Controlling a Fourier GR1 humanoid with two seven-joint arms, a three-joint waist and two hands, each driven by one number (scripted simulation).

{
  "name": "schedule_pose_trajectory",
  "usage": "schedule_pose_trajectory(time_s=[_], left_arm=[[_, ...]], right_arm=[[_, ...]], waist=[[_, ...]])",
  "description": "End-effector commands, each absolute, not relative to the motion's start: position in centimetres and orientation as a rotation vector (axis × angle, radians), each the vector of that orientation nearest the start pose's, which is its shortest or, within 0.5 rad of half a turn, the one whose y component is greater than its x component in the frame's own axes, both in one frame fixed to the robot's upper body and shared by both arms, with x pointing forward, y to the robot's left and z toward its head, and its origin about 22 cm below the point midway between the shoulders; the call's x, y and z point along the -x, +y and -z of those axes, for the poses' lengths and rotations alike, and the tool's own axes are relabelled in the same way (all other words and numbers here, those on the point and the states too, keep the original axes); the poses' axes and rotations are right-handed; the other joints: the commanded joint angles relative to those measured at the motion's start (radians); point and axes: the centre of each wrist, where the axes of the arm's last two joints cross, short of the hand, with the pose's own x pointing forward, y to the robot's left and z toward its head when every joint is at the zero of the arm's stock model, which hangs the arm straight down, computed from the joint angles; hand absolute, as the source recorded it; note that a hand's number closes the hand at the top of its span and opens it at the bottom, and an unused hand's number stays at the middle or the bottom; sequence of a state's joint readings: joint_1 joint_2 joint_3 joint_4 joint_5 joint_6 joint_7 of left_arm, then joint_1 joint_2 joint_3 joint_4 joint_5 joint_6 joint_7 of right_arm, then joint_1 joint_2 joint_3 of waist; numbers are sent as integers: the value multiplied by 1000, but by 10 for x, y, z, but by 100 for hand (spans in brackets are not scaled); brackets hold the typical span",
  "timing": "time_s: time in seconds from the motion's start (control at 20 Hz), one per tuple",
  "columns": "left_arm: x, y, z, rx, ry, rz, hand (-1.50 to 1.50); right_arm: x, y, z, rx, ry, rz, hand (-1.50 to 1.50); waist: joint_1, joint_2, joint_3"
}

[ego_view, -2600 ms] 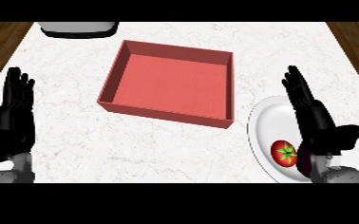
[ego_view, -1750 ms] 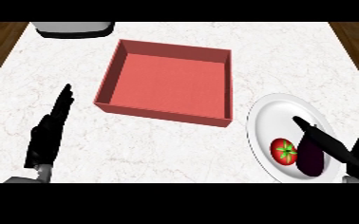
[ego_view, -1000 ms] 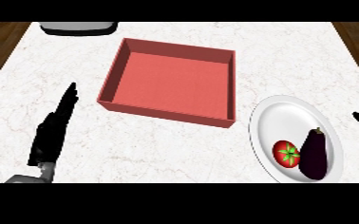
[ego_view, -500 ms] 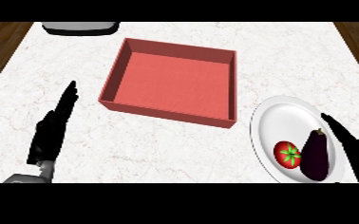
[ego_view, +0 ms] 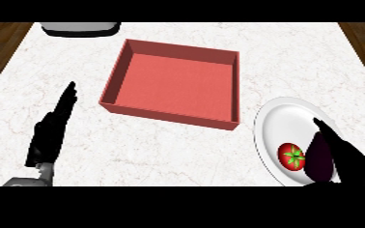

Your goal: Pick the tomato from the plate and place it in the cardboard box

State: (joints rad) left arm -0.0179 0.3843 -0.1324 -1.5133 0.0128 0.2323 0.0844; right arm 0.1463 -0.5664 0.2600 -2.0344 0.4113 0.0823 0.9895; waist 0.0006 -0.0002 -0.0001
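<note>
The tomato (ego_view: 291,155) sits low on the plate (ego_view: 274,125), just beside a dark eggplant (ego_view: 319,160); the right hand (ego_view: 349,153) hangs over the plate's right edge, fingers straight, holding nothing; the left hand (ego_view: 51,128) rests open at the counter's left; the danger is that the eggplant lies between hand and tomato, so closing fingers could catch it instead, or knock the tomato off, away from the red box (ego_view: 175,84).

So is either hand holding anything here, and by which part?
Nothing is held. The tomato lies free on the plate; the right hand is open nearby, the left hand open too.
</note>
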Motion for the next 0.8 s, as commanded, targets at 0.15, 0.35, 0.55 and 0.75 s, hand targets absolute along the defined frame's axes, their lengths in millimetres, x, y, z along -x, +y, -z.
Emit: schedule_pose_trajectory(time_s=[0.15, 0.35, 0.55, 0.75], left_arm=[[-248, 290, -7, -390, -1453, 195, 0], [-247, 294, -10, -380, -1440, 210, 0], [-248, 280, -11, -365, -1437, 204, 0], [-250, 294, -3, -391, -1442, 185, 0]], right_arm=[[-193, -234, -59, 778, -750, -650, -150], [-192, -249, -74, 776, -761, -651, -150], [-184, -253, -72, 780, -771, -636, -150], [-195, -250, -53, 778, -781, -616, -150]], waist=[[0, 1, 0], [-2, 0, 0], [-4, 0, 0], [-3, 0, 0]])
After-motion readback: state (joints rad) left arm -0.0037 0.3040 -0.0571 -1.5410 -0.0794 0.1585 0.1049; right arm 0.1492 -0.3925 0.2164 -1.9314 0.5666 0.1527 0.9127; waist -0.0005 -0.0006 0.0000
